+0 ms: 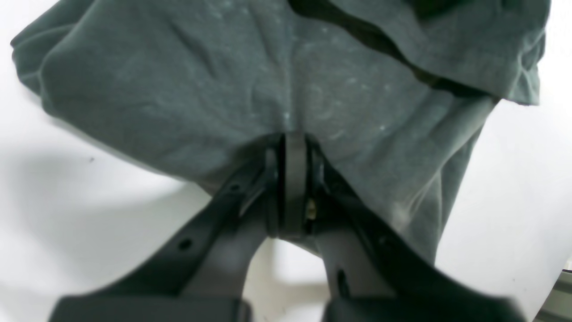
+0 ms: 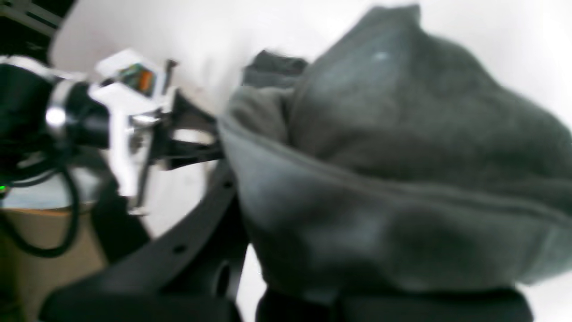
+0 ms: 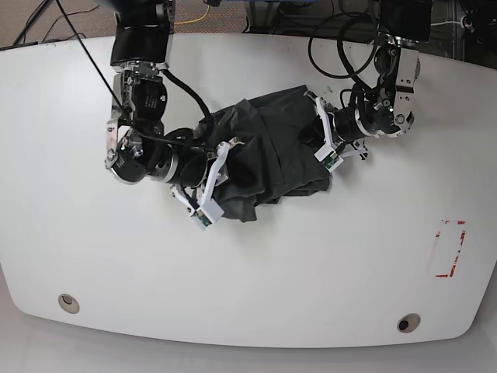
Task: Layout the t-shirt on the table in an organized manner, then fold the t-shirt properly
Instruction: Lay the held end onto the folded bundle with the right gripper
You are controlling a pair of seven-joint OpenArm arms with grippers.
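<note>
In the left wrist view, the left gripper [image 1: 292,179] sits at lower centre with its jaws closed together on a pinch of the t-shirt [image 1: 250,85]. The dark grey cloth fills the upper part of the frame, bunched and creased, over the white table [image 1: 67,210].

In the right wrist view, blurred, the t-shirt [image 2: 393,179] heaps across the centre and right. The right gripper [image 2: 250,250] shows one black finger at lower left, the other hidden under cloth; how far it is open cannot be told. The other arm's end [image 2: 120,120] shows at left.

In the base view, the t-shirt [image 3: 268,151] lies crumpled at upper centre of the table [image 3: 256,280], between the two arms. A red tape mark [image 3: 449,249] sits at right, and grommet holes [image 3: 68,301] near the lower edge.
</note>
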